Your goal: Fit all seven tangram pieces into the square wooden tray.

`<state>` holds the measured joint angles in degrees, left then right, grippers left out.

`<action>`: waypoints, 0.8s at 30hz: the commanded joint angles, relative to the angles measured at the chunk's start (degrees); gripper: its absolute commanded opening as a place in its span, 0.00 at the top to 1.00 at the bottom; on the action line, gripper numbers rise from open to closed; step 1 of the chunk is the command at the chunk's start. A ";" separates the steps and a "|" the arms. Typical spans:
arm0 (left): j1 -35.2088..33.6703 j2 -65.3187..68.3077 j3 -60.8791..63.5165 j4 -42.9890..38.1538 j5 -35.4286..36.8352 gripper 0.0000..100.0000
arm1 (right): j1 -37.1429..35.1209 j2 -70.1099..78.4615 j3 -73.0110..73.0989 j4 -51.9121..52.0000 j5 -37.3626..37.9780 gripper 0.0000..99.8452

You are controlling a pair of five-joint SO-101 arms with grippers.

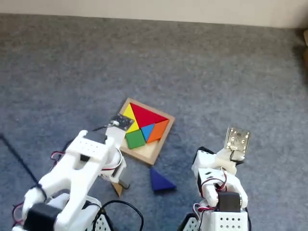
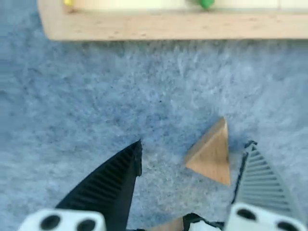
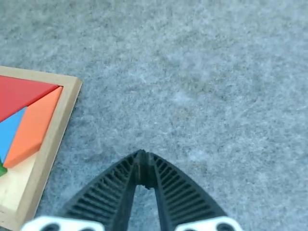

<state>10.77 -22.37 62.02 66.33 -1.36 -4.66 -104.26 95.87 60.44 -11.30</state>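
— Grey carpet (image 1: 216,72) all round. Where's the tray?
— Tray (image 1: 152,152) sits centre, five coloured pieces inside. Blue triangle (image 1: 160,181) near its six o'clock, wooden triangle (image 2: 211,154) at seven.
— Jaws?
— Left gripper (image 2: 195,144) wide apart, straddling the wooden triangle. Right gripper (image 3: 144,156) closed, empty.

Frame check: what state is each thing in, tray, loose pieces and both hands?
left hand: open.
right hand: shut, empty.
wooden tray: part filled, five coloured pieces in, bare gap left.
dark blue triangle: loose on the carpet, outside the tray.
tan triangle: on the carpet, between the left hand's fingers.
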 commanded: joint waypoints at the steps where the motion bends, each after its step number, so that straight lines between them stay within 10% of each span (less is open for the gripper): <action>1: 2.24 2.59 -3.30 -0.09 -0.62 0.72 | 0.57 -1.01 6.90 -1.71 0.79 0.99; 24: -2.68 3.91 -5.58 -0.53 -5.63 0.94 | 0.57 -1.01 6.90 -1.71 0.79 0.99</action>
<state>10.42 -18.24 58.77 66.42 -6.20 -4.66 -104.26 95.87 60.44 -11.30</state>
